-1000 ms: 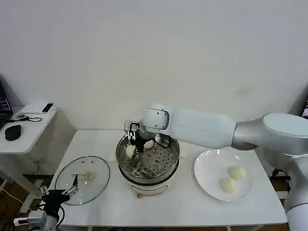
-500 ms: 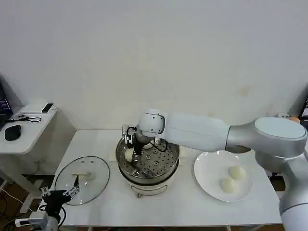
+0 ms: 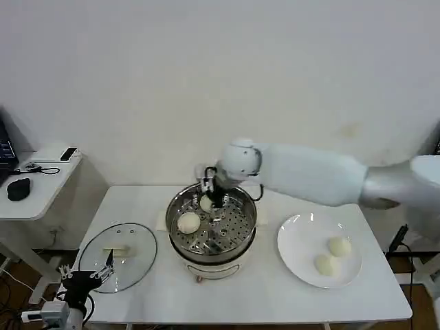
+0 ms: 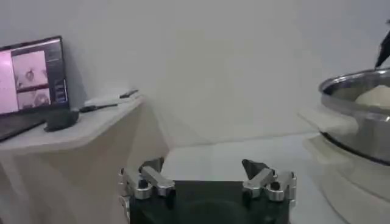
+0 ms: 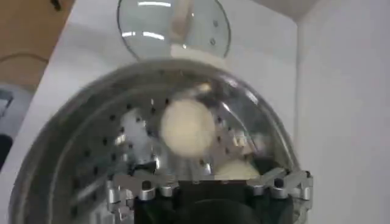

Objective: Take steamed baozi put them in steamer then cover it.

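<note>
1. White wall and a white counter [image 3: 261, 295] are forming the work area; a side desk [image 3: 41, 172] is standing to the robot's left.
2. Right arm [image 3: 316, 180] is reaching across the counter, with the right claw [image 3: 212, 193] hanging over the far rim of the steamer [image 3: 240, 237]. The right wrist view is showing its fingers spread and holding nothing.
3. Steamer is sitting at the middle of the counter, uncovered, with the perforated tray exposed.
4. White plate [image 3: 295, 240] is lying to the robot's right of the steamer, carrying two steamed baozi: one farther [image 3: 338, 246], one nearer [image 3: 324, 264], just beside each other.
5. Cover [image 3: 117, 258] is lying flat on the counter to the robot's left of the steamer, its handle up.
6. Left claw [image 3: 84, 280] is waiting at the near edge of the cover, fingers released and empty.
7. Two baozi are resting on the tray: one [image 3: 188, 222] toward the robot's left, one [image 3: 206, 204] at the far side under the right claw.
8. Judgement: the task is about half complete. For the step in hand, lift the right claw straight clear of the rim before swinging toward the plate, so the fingers are not dragging the far bun.
9. Judgement: grasp each remaining bun gently around its widest part, since soft dough is likely to dent, and set it on bare tray away from the two already placed.
</note>
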Tool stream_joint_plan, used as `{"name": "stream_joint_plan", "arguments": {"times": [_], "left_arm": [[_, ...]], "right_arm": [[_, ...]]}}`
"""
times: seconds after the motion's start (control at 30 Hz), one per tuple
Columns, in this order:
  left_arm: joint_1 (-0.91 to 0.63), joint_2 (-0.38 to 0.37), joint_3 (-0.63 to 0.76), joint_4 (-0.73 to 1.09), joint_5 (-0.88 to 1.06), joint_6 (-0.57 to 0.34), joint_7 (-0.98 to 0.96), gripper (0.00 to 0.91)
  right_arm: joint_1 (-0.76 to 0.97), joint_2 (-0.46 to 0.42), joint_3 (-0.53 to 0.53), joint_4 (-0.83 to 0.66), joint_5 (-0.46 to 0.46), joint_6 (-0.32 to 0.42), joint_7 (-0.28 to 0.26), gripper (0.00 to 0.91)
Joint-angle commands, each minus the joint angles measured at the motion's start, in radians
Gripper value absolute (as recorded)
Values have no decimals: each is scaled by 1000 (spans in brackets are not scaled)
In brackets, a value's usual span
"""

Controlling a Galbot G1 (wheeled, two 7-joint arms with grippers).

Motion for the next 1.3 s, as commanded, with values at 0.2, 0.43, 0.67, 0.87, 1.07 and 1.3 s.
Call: {"name": "stream_joint_plan", "arguments": {"times": [0.2, 0.43, 0.67, 0.87, 1.07, 1.3], "left_arm": [[2, 1, 17, 15, 1, -2, 0, 907], [-2, 1, 23, 17, 3, 1, 1, 907], [4, -2, 24, 20, 6, 1, 2, 907], [4, -10, 35, 31, 13, 1, 2, 907], [9, -13, 38, 31, 23, 1, 3, 907], [17, -12, 21, 26, 22, 2, 3, 907]], "right_arm": [[44, -563, -35, 246, -195, 128, -126, 907], [-209, -704, 70, 276, -344, 193, -146, 907], [-524, -772, 310, 245, -494, 270, -161, 907], [-787, -745, 536, 196, -547, 280, -155, 907], [-877, -705, 604, 149, -613, 300, -150, 907], [-909, -631, 634, 79, -633, 294, -139, 907]]}}
